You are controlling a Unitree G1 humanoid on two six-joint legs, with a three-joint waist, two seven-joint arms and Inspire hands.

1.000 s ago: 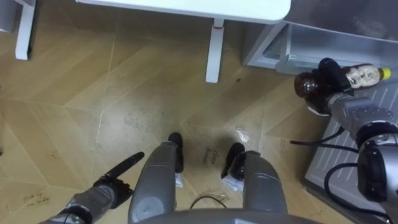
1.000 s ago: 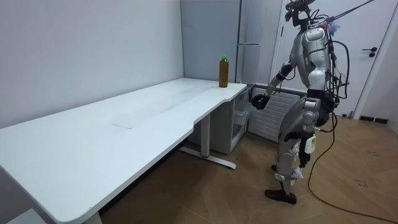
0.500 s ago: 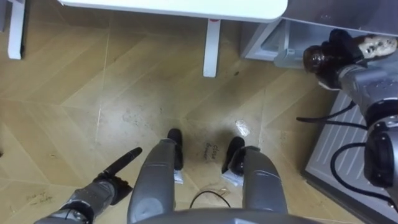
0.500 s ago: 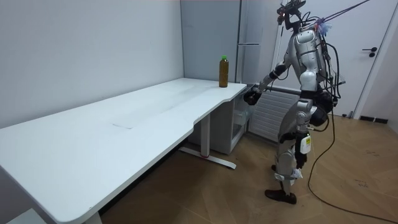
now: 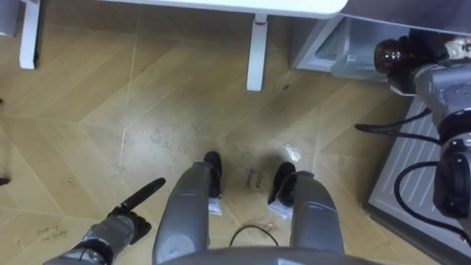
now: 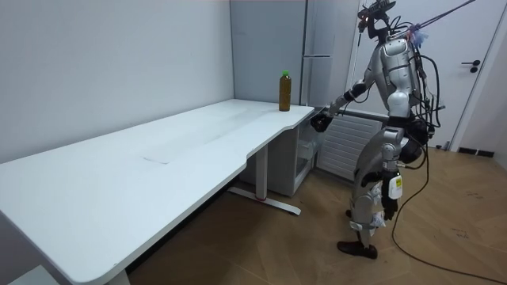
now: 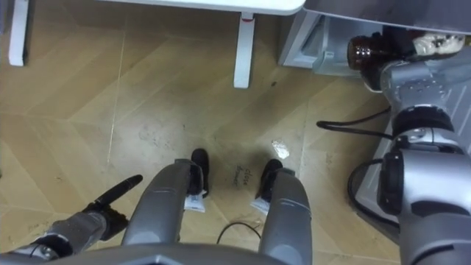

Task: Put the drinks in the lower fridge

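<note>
Robot's right hand [image 5: 421, 46] is curled round a dark brown bottle [image 5: 388, 56], held sideways at the mouth of the open lower fridge [image 5: 333, 46] (can't tell if it's inside). The left hand [image 5: 136, 206] hangs low at the robot's left, fingers straight, holding nothing. A second bottle [image 6: 284, 91], green cap, stands upright on the white bench [image 6: 158, 150], at the corner near the fridge. The robot stands on the wood floor [image 5: 147, 110] just beside that bench end.

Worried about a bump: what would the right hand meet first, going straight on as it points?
Most likely the lower fridge's open compartment, just ahead of the right hand and the bottle it holds; depth is hard to judge.
</note>
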